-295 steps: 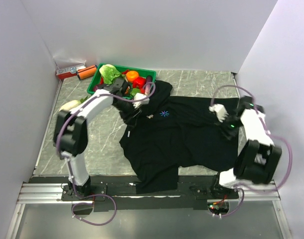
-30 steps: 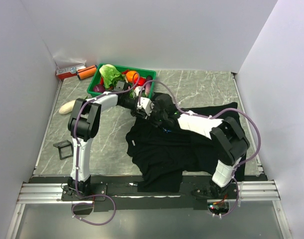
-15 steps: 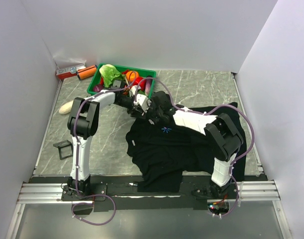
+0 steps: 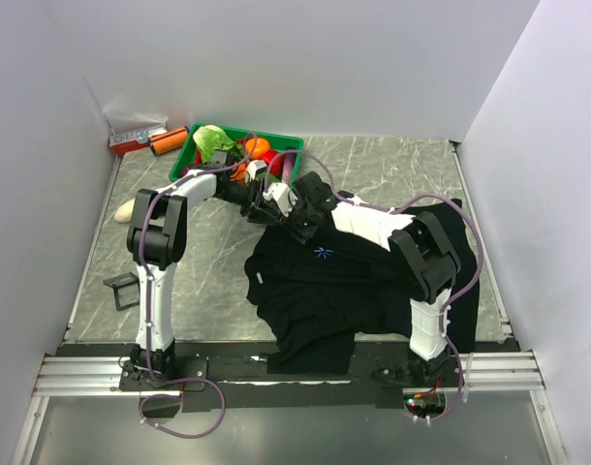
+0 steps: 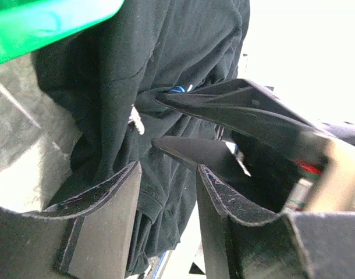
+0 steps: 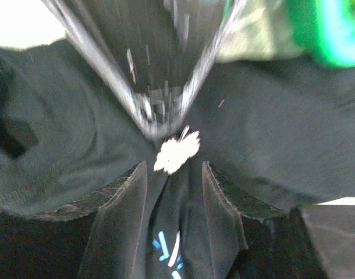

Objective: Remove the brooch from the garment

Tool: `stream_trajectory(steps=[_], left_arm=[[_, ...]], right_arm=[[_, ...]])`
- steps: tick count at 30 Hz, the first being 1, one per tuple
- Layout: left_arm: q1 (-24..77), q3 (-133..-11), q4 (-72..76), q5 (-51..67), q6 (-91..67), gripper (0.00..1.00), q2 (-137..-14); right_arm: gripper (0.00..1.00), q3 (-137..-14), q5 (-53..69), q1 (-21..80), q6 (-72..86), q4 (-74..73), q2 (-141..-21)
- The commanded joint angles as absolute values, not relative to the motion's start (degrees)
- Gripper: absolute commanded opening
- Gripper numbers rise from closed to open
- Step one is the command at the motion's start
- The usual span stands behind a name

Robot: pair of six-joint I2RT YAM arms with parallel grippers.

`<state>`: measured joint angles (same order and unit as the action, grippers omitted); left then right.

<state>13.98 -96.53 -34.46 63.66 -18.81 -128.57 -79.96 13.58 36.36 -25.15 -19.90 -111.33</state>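
One tiny whitish sparkly brooch (image 4: 322, 253) on one crumpled black fabric shirt (image 4: 315, 300) (left gripper (image 5: 169, 168) and right gripper (image 6: 174, 167): jaws apart).

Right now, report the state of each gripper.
Left gripper: open, nothing gripped, the garment beyond it.
Right gripper: open over the garment, apparently gripping nothing; that view is blurred.

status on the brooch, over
Left gripper and right gripper open, facing each other. Small whitish sparkly brooch on black fabric shirt, ungripped. Nothing covering it.
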Motion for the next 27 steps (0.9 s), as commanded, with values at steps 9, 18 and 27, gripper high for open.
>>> stream_trajectory(steps=[9,18,27], left_arm=[[13.2,-98.0,-34.7,65.3,-17.9,0.48,-128.3],[13.3,-97.5,-35.0,64.6,-17.4,0.47,-128.1],[13.3,-97.6,-35.7,64.2,-16.3,0.48,-127.9]], right_arm=[[0.50,-84.5,13.4,36.3,-23.6,-26.1,-115.2],[0.35,-85.5,11.3,34.9,-21.8,-25.1,-115.8],[0.22,-86.9,11.4,33.8,-20.3,-25.8,-116.4]])
